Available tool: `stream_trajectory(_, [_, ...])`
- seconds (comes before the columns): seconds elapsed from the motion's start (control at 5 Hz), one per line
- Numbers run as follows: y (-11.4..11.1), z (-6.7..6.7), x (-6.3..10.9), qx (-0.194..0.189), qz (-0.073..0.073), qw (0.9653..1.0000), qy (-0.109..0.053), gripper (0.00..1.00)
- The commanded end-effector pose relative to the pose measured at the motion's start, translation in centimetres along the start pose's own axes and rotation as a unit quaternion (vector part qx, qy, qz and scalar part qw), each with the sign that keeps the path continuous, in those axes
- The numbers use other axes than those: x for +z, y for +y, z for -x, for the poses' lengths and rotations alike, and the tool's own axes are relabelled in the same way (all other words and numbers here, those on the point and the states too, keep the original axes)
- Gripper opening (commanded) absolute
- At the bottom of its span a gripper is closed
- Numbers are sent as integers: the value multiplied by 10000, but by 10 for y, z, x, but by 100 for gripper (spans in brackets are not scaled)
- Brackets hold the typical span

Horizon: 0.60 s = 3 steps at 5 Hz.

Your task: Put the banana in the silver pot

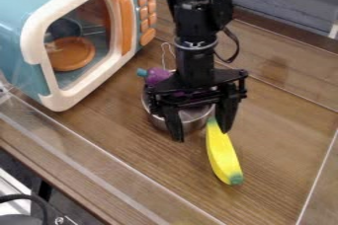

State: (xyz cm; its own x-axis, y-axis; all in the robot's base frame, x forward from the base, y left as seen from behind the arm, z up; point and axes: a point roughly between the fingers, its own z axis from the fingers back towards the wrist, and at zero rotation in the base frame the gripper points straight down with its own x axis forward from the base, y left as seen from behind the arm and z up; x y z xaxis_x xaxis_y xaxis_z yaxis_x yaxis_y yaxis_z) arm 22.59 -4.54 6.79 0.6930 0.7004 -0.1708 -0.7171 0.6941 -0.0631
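Note:
The banana (223,157) is yellow with a green tip and lies flat on the wooden table, green end toward the front. Just behind it stands the silver pot (169,117), mostly hidden by my gripper (199,125). My gripper points straight down over the pot with its black fingers (177,127) spread wide and open, nothing between them. The right finger hangs close to the banana's upper end, and I cannot tell if it touches.
A toy microwave (69,37) in teal and cream stands at the back left with its door closed and an orange bowl (69,53) inside. A purple toy eggplant (156,74) lies in the pot. A clear plastic wall (79,140) runs along the table's front edge.

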Motion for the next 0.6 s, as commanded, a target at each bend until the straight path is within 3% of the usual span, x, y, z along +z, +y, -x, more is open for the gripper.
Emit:
stream_trajectory(0.0, [-5,2,9,-16,216,9997,-136,100])
stream_trajectory(0.4, [-8,3,4,43,257,9996,-131,100])
